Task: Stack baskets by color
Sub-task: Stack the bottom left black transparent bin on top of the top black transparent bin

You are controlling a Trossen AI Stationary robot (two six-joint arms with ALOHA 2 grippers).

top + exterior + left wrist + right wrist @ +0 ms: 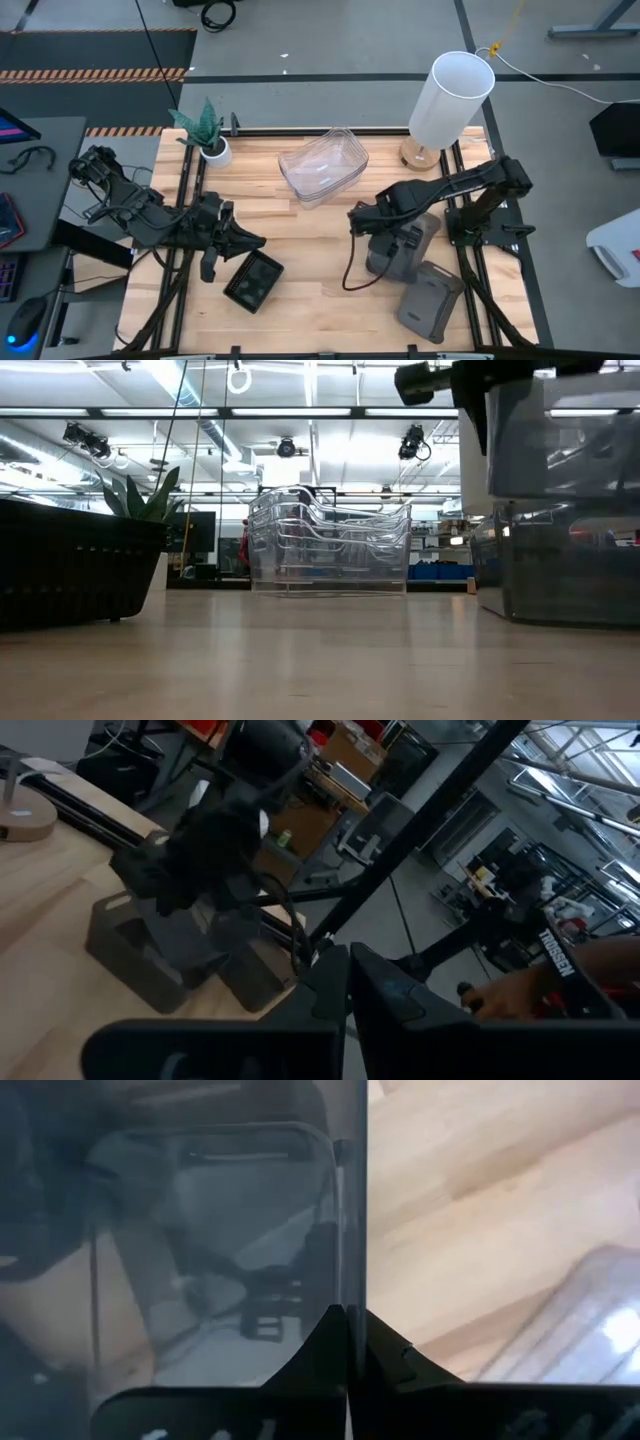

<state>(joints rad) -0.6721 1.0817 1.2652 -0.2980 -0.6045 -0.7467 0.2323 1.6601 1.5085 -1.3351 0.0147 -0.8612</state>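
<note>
My right gripper points down at the table's right side and is shut on a smoky grey basket, raised above another grey basket that rests on the table. A further grey basket lies nearer the front edge. Clear baskets stand nested at the far middle. A black perforated basket sits on the table at the near left. My left gripper hovers level high above the table, shut and holding nothing. My right gripper pinches one wall of the grey basket at its rim, one finger inside and one outside. The fingers come from above, pointing down. The basket hangs below them, lifted clear of the grey basket underneath.
A tall white cylinder stands at the far right on a round wooden base. A small potted plant stands at the far left. Bare wood lies in the table's middle and near front.
</note>
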